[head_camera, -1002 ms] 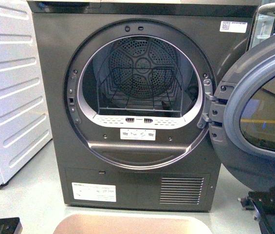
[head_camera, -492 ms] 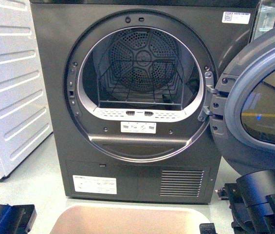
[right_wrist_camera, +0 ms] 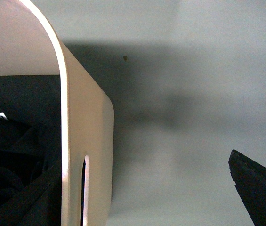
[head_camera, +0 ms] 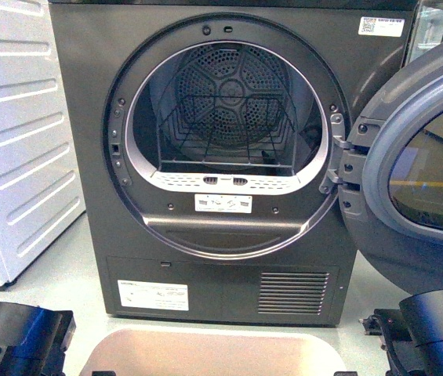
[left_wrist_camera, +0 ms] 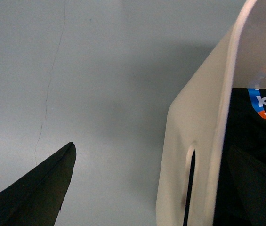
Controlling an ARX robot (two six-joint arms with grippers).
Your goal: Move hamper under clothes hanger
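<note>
The beige hamper shows only as its far rim at the bottom centre of the front view, in front of the dryer. My left gripper is open and straddles the hamper's side wall by its handle slot. One black finger is outside over the floor and the other is inside against black clothing. My right gripper is open and straddles the opposite wall the same way, with its outer finger over the floor. The clothes hanger is out of view.
A dark grey dryer stands straight ahead with its round door swung open to the right. A white appliance stands at the left. Grey floor lies between them and the hamper.
The left arm has come further up into the front view at the bottom left. The right arm has shifted at the bottom right. About as much of the hamper's rim shows as a second ago.
</note>
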